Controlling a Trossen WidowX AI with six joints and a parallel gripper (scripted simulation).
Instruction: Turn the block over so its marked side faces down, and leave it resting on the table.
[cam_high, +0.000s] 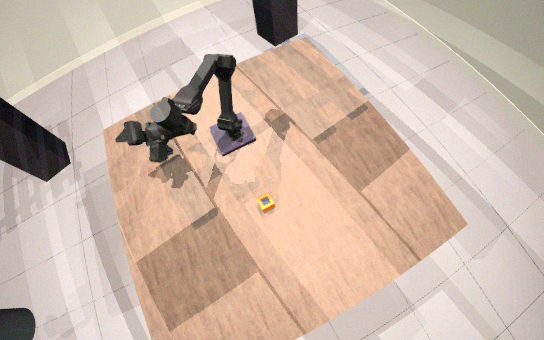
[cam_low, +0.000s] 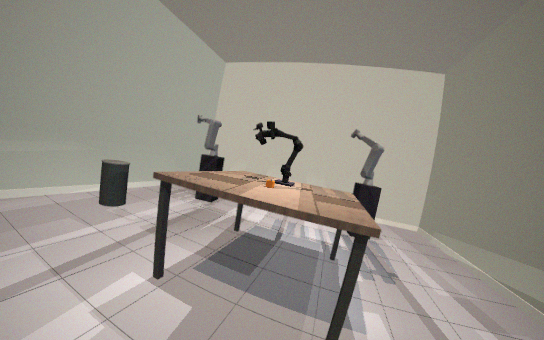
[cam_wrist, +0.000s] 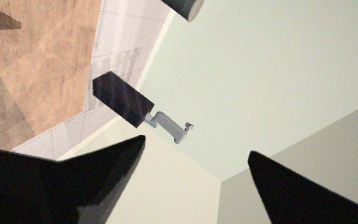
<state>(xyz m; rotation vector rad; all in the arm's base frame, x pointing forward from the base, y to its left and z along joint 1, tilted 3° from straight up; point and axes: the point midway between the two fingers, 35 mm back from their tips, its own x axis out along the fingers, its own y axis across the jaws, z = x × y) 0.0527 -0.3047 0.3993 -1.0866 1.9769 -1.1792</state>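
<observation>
Your block (cam_high: 266, 202) (cam_low: 270, 184) rests on the table (cam_high: 320, 260) (cam_low: 280, 199) (cam_wrist: 55, 65), its yellow-rimmed face upward. Your gripper (cam_high: 142, 140) (cam_low: 259, 133) (cam_wrist: 196, 148) is raised away from the block, fingers apart.

You have two pale grey robot arms in the background (cam_low: 371, 162) (cam_wrist: 169, 125), each mounted on a black pedestal; the left one in the exterior view stands on its pedestal (cam_low: 211, 164) (cam_high: 32, 142) (cam_wrist: 122, 98). To your left there, a dark green cylindrical bin (cam_low: 114, 183) (cam_high: 15, 324) (cam_wrist: 186, 7) stands upright on the tiled floor (cam_low: 100, 280) (cam_high: 65, 240) (cam_wrist: 117, 30), near a pale green wall (cam_low: 75, 85).
</observation>
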